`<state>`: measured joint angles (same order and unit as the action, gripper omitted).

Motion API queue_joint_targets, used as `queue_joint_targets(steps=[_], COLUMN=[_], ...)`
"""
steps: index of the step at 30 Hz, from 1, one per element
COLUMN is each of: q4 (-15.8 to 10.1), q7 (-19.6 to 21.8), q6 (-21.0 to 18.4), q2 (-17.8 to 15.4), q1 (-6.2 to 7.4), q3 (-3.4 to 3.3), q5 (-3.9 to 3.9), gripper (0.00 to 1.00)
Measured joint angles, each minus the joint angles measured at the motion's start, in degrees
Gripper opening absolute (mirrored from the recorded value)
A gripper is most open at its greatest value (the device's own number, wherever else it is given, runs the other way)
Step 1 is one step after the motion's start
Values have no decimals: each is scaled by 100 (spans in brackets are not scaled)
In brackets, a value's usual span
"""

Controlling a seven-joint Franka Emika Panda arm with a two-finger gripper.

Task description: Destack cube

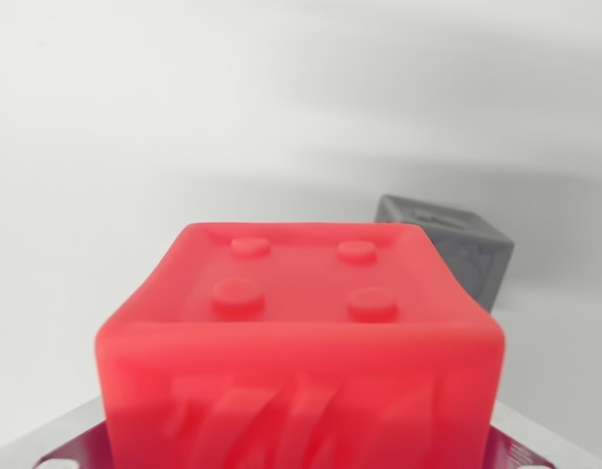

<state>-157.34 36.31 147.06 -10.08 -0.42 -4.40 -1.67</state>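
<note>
The counter (115,127) is the biggest thing here: plain, pale, smooth, w/ nothing on it but soft shadows, so a cube should sit flat and not roll. No walls or other room bits show, just that white-grey surface going blurry far back. Next is the red cube (301,342), very close to the camera and filling the low middle of the wrist view. It has four round bumps on top and slanted marks on its front. It's so near the lens because the arm is holding it, prob to move it off a stack. Smaller, behind it and to the wrist view's right, sits the dark grey cube (455,244), apart from the red one, resting on the counter, part hidden. Smallest: thin metal bits (521,451) at the bottom corners, the end effector's fingers. They're closed on the red cube, holding it.
</note>
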Motion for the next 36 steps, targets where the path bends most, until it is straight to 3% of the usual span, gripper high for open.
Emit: queue_joint_targets(steps=[36], q4=[332], q7=[-165], q6=[105], q2=[443], q1=[700], q3=[279], q5=[106], gripper=[0])
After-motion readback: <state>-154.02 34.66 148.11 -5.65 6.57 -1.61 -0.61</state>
